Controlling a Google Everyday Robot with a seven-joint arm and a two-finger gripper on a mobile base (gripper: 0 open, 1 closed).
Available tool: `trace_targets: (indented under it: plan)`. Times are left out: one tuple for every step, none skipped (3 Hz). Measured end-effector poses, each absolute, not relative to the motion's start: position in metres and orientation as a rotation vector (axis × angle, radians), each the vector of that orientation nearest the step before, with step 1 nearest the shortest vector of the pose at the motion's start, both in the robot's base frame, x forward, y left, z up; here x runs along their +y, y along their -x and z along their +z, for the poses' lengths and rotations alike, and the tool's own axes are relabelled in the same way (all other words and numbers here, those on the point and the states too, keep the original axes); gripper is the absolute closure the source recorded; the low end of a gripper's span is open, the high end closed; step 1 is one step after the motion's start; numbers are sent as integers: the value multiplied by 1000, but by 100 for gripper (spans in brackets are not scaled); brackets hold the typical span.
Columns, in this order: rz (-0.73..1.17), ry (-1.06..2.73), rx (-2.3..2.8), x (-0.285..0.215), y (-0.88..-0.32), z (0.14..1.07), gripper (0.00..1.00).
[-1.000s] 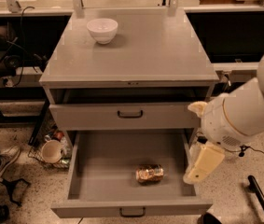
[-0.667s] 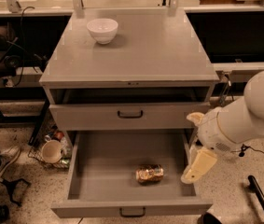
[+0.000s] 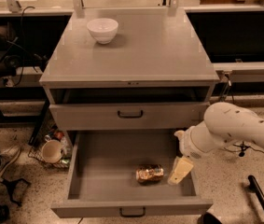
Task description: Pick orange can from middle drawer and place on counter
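The orange can [image 3: 150, 173] lies on its side on the floor of the open middle drawer [image 3: 99, 171], right of centre and toward the front. My gripper [image 3: 180, 171] hangs inside the drawer just to the right of the can, cream-coloured and pointing down, close to the can but apart from it. My white arm [image 3: 234, 129] reaches in from the right. The counter [image 3: 150, 50] is the grey cabinet top above.
A white bowl [image 3: 102, 30] stands on the counter's back left. A closed handled drawer front [image 3: 129, 115] sits above the open drawer. A cup in a wire basket [image 3: 51, 150] is on the floor at left. A black stand [image 3: 262, 195] is at lower right.
My arm has drawn down and left, bringing the gripper lower into the drawer and closer to the can. The can has not moved.
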State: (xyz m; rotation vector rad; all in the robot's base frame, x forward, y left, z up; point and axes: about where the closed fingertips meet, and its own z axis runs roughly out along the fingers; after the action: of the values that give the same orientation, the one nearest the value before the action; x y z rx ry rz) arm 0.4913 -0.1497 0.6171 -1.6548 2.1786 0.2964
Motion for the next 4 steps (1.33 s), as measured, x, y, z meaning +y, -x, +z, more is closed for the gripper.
trace_targets:
  plan:
    - [296,1655,2179,-150,-491,617,0]
    - [336,1674,2160,-144,-502,583,0]
    - [389,1682,2135,-131,-517,537,0]
    - [403,1677,2115,-117,-532,501,0]
